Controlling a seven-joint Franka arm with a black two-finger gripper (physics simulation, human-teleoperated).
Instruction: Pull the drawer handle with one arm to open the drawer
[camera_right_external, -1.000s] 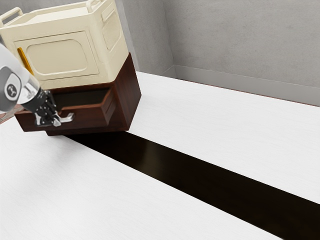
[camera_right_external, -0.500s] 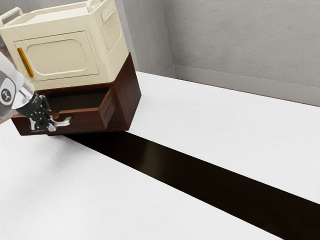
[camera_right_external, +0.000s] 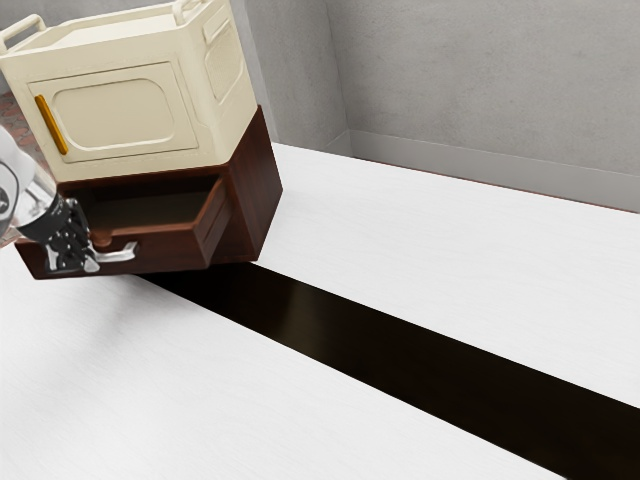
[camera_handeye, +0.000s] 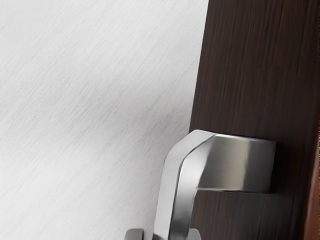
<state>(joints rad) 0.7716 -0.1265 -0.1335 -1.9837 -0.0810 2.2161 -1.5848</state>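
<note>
- Our gripper (camera_right_external: 93, 258) is clamped on the metal drawer handle (camera_right_external: 122, 252), its two fingertips lying on either side of the bar in the wrist view.
- Over the last second we have drawn back toward the exterior view's left, and the drawer (camera_right_external: 170, 250) has come with us, its front now farther out from the dark wooden cabinet (camera_right_external: 258, 190).
- That cabinet, with the cream box (camera_right_external: 120, 115) on top, stands toward the table's (camera_right_external: 420, 260) far edge, at the exterior view's left; the handle sits on the drawer front, just above the tabletop.
- The drawer's hollow is plainly exposed, so we judge the pull to be working and the task nearly done.
- If we want more travel, we should keep pulling straight; twisting could slip our grip or bind the drawer.
</note>
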